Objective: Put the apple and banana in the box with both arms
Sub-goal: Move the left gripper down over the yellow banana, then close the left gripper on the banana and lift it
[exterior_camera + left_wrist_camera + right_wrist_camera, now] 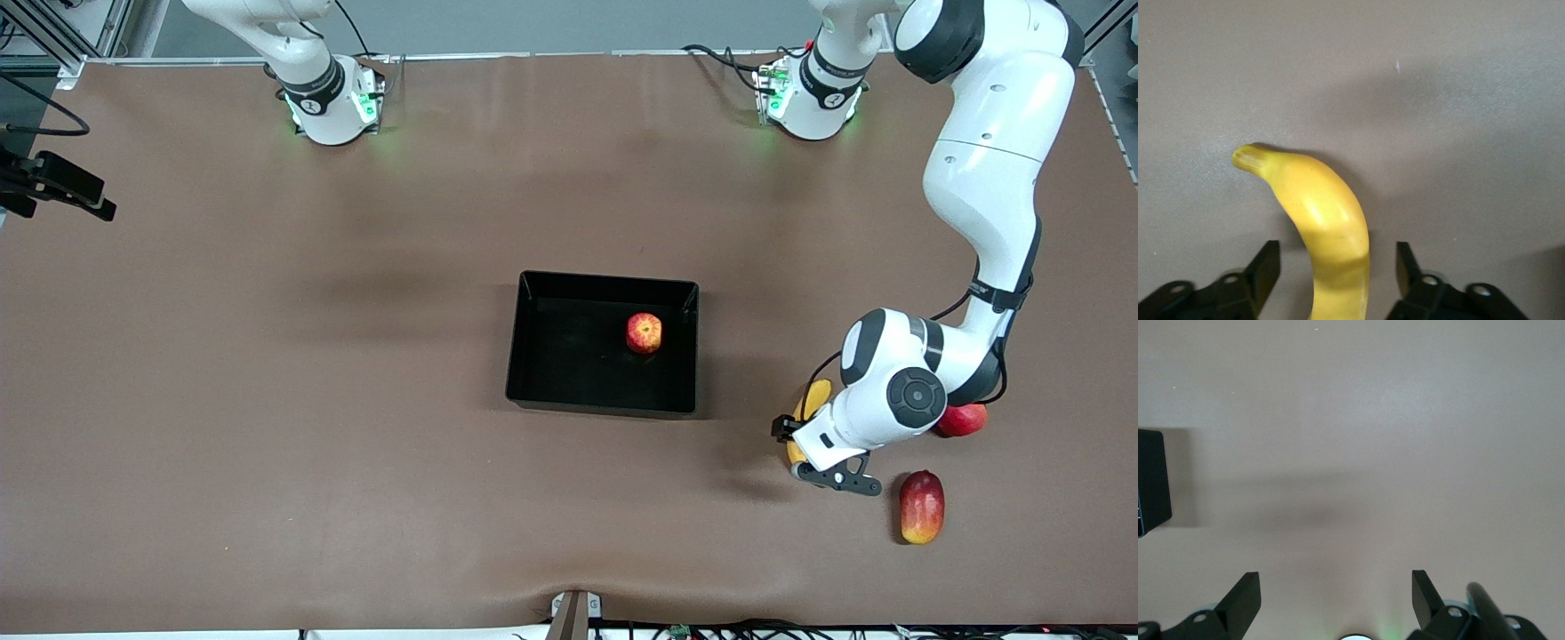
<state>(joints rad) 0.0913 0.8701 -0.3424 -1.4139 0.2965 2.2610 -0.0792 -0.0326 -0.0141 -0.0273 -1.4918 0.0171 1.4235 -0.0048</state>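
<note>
The banana (1321, 220), lying on the table toward the left arm's end, is being straddled by the left gripper (1338, 270), fingers wide; closing seems next. The apple (644, 332) is sitting in the box (533, 356). The right gripper (1336, 597) is waiting, spread, over bare table.

A high camera looks down from across the table (267, 356), facing the two arm bases along the top edge and taking in the whole brown surface. The left wrist camera looks close down between its open fingers (1265, 267) at the banana (1321, 220), which the front view shows partly hidden (813, 397). The right wrist camera looks down from higher, catching a corner of the box (1151, 480), seen whole from the front (533, 356).
</note>
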